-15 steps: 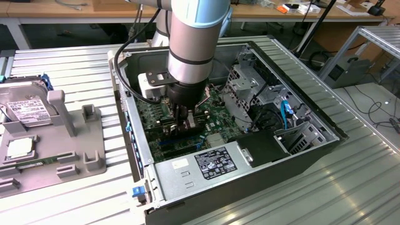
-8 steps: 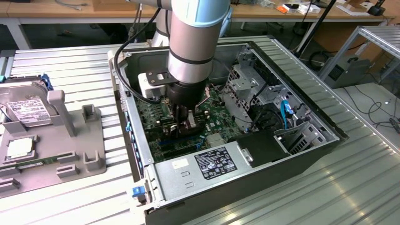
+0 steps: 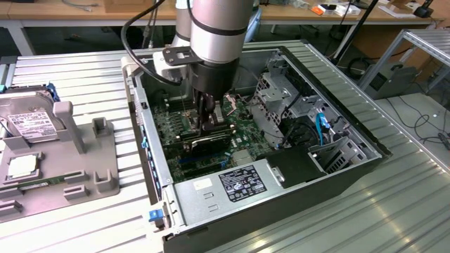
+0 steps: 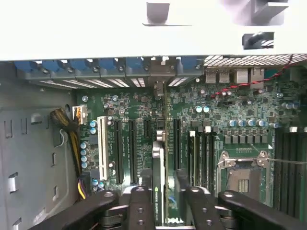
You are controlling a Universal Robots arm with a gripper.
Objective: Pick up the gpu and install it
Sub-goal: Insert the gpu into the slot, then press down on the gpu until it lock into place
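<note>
The gpu [image 4: 159, 165] shows edge-on in the wrist view, a thin card with a green and black edge running toward the rear slot openings [image 4: 158, 67] of the open computer case [image 3: 365, 142]. My gripper [image 4: 163, 203] is closing around the gpu, one black finger on each side. In the exterior view the gripper [image 3: 211, 125] reaches down into the case, and the black-faced gpu [image 3: 207, 142] stands upright just above the green motherboard [image 3: 243, 132]. I cannot tell whether its lower edge touches a slot.
Black expansion slots [image 4: 117, 148] and a white slot [image 4: 101, 146] lie beside the card, with the CPU socket [image 4: 244, 172] on its other side. A power supply [image 3: 232, 182] and drive cage [image 3: 277, 100] crowd the case. A grey fixture [image 3: 84, 158] with a hard drive [image 3: 28, 124] sits at the exterior view's left.
</note>
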